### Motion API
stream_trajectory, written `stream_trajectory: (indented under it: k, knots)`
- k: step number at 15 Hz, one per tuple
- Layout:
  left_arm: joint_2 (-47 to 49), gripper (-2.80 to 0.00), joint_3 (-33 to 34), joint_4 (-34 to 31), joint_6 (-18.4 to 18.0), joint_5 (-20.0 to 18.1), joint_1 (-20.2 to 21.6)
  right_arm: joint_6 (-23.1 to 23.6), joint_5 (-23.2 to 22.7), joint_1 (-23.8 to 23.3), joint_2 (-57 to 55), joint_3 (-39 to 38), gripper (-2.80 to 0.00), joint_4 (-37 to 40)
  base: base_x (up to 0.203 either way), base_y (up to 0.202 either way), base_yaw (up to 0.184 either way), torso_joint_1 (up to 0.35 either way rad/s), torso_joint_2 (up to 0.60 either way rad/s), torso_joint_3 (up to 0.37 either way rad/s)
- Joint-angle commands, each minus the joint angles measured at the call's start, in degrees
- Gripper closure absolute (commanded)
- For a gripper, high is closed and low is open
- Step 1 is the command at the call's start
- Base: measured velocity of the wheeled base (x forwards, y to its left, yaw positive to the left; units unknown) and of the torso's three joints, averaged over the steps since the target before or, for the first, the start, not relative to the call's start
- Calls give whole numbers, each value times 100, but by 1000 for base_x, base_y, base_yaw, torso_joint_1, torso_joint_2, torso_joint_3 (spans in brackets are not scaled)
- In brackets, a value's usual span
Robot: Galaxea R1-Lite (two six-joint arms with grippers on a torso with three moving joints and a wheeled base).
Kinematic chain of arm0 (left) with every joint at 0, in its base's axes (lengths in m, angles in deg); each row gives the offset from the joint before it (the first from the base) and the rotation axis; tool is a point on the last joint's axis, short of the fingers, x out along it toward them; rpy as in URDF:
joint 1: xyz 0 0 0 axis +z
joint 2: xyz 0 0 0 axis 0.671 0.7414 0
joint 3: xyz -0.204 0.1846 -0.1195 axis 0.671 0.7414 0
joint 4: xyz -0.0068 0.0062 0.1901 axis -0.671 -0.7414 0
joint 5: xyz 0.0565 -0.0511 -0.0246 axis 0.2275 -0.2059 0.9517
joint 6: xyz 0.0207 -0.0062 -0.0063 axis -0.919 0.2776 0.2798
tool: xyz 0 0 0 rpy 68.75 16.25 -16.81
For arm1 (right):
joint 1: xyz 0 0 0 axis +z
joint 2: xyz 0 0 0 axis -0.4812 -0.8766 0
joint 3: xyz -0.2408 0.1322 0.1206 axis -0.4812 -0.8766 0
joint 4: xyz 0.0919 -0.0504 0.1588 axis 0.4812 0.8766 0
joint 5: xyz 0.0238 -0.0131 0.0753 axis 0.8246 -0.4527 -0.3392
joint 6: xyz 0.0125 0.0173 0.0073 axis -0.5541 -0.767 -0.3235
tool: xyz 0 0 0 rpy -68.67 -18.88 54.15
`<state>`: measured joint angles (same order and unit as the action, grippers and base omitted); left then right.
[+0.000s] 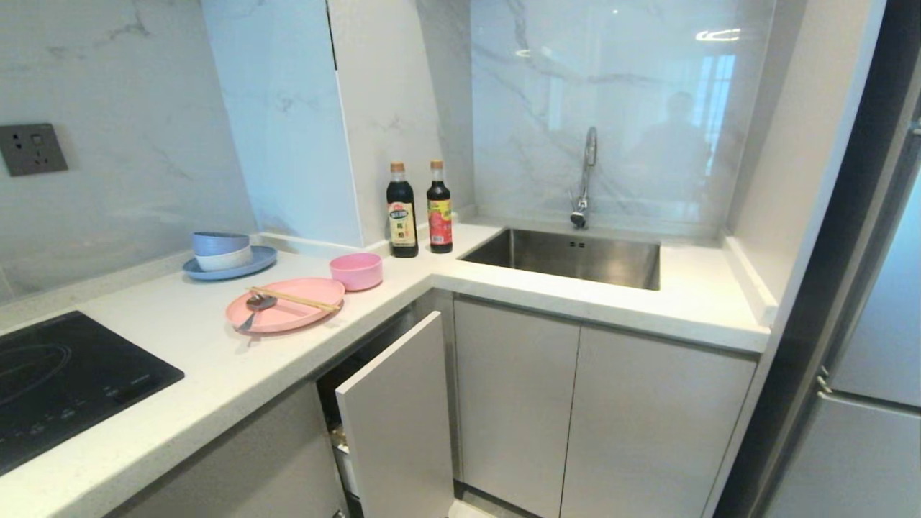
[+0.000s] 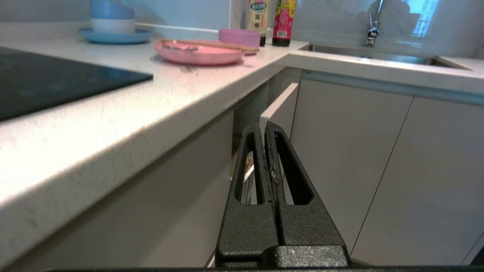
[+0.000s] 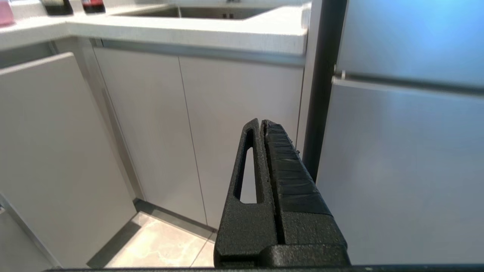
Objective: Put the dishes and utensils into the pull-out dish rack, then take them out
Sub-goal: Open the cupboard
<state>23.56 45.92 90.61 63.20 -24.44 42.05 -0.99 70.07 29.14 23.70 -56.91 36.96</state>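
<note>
Loading hasn't begun: the wide pink plate (image 1: 286, 314), carrying wooden chopsticks (image 1: 293, 298) and a small metal spoon (image 1: 253, 308), sits on the white tabletop (image 1: 216, 367), the small pink bowl (image 1: 356, 271) at its two o'clock. The grey-fronted pull-out rack (image 1: 397, 417) stands partly open (basket hidden). Both the left tool (image 2: 264, 130) and the right tool (image 3: 261, 126) hang closed and empty; next, I judge, one must draw the front out.

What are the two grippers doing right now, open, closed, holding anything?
Left gripper: closed, holding nothing, below the counter by the pull-out cabinet front.
Right gripper: closed, holding nothing, facing the lower cabinets.
</note>
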Motion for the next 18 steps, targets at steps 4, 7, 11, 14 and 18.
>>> stream_trajectory:
  k: [4, 7, 11, 14, 18]
  knots:
    - [1, 0, 149, 1, 3, 1, 1, 0, -1, 6, 0, -6, 0, 0, 0, 0, 0, -250, 497, 249]
    - [1, 0, 149, 1, 3, 1, 1, 0, -1, 3, 0, -4, 0, 0, 0, 0, 0, -245, 482, 243]
    - [1, 0, 149, 1, 3, 1, 1, 9, -1, 2, 0, -9, 0, -9, 0, 0, 0, -170, 343, 170]
    - [1, 0, 149, 2, 3, 1, 1, 9, -1, -3, 0, -9, 0, -9, 0, 0, 0, -27, 55, 30]
    - [1, 0, 149, 4, 0, 1, 1, 9, -1, -2, 0, -9, 0, -9, 0, 0, 0, 0, 0, 0]
